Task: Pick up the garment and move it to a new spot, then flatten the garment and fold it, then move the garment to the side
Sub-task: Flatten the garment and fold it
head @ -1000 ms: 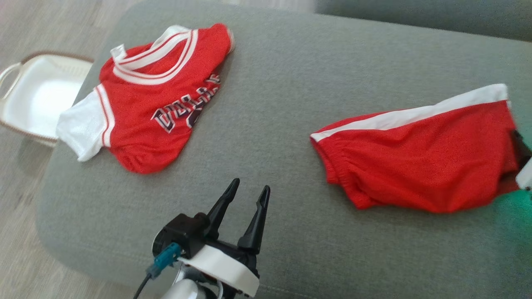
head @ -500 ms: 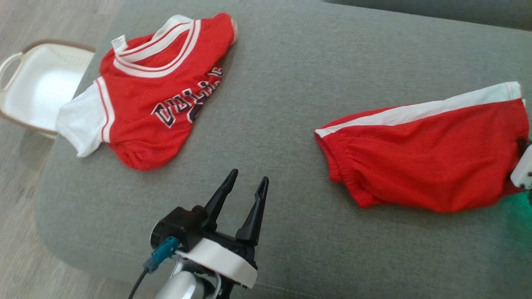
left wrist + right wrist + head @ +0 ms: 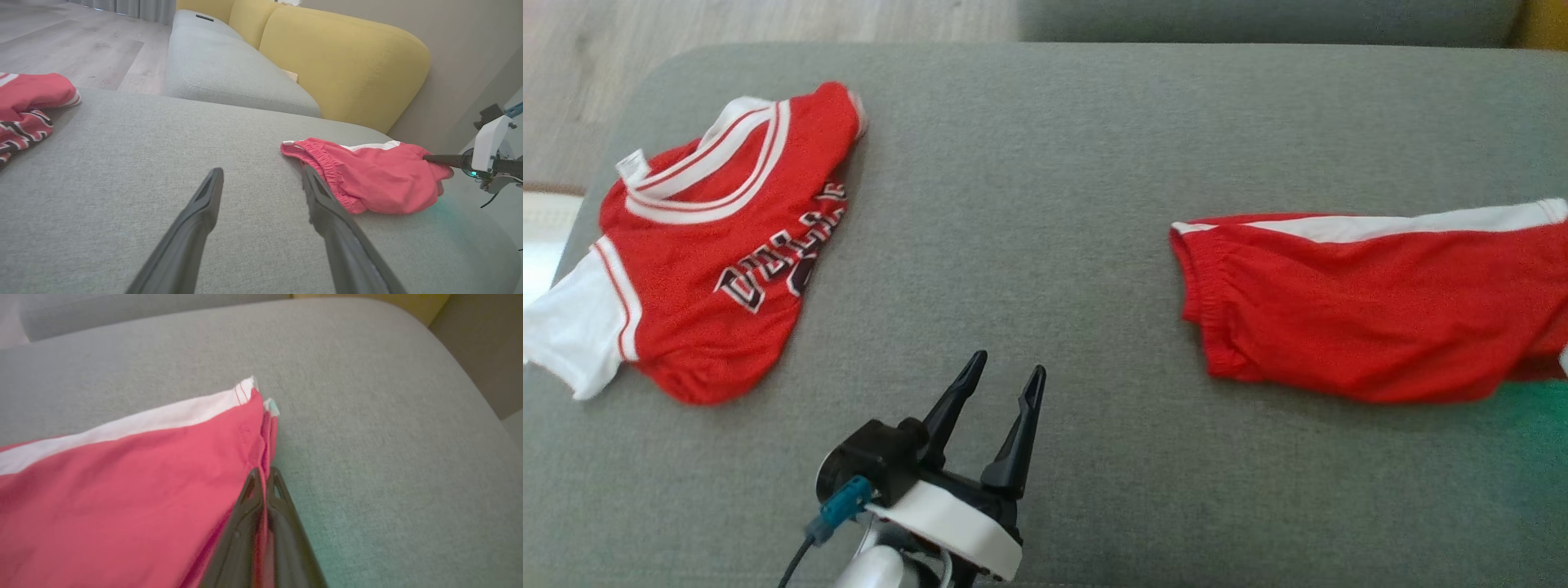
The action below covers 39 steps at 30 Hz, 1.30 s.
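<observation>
The garment, red shorts (image 3: 1364, 310) with a white side stripe, lies on the right of the grey cushion (image 3: 1045, 163). My right gripper (image 3: 264, 471) is shut on the shorts (image 3: 122, 490) at their hem edge, just below the stripe's end. In the left wrist view that right gripper (image 3: 433, 159) reaches into the far end of the shorts (image 3: 367, 175). My left gripper (image 3: 1005, 371) hovers open over the cushion's front middle with nothing between its fingers, left of the elastic waistband. In its own view the left gripper (image 3: 261, 171) points across the cushion.
A red and white jersey (image 3: 703, 261) with dark lettering lies on the cushion's left end, one white sleeve over the edge. A white basket (image 3: 539, 237) stands on the floor beyond it. A yellow sofa back (image 3: 339, 61) rises behind.
The head camera has turned, so the whole picture has shifted. My right gripper has closed on the shorts' edge, and the shorts now lie longer and flatter. The left gripper stays open where it was.
</observation>
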Available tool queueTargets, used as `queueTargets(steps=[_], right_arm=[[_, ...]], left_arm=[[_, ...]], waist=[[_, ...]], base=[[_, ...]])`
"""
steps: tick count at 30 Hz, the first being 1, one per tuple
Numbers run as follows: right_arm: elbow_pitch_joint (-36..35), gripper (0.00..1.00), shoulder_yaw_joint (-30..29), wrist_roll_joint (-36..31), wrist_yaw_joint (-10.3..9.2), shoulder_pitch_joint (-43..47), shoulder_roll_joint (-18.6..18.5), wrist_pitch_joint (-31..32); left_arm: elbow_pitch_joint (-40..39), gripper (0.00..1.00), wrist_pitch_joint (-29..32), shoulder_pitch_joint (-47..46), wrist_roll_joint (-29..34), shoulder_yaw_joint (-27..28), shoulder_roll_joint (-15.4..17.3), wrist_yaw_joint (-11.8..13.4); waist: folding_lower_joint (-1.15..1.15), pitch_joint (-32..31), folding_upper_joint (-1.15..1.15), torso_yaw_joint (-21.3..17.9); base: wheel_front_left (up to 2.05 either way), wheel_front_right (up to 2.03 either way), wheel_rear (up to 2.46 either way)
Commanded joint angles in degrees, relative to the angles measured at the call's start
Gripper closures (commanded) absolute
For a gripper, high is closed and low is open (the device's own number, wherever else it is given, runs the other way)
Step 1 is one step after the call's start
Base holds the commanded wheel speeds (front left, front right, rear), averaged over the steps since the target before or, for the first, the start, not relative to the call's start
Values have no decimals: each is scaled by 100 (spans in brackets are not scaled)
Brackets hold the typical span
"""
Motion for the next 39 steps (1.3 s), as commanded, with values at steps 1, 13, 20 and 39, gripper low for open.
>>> queueTargets(steps=[1,13,20,39], right_arm=[[-295,100,99,-47,37,-82,-68,-52],[-2015,100,580,-113,37,302,781,71],[-2793,100,954,-337,37,534,1347,302],[-2849,0,1583,43,37,465,2399,306]], left_arm=[[-150,0,-70,-97,73,189,-39,-15],[91,0,-70,-16,68,168,-48,-106],[178,0,-66,-21,105,96,25,-169],[249,0,-34,-164,117,-33,123,-197]], waist=[[0,-79,0,-109],[0,-446,0,-99],[0,-510,0,175],[0,-334,0,512]], base=[[0,0,0],[0,0,0],[0,0,0],[0,0,0]])
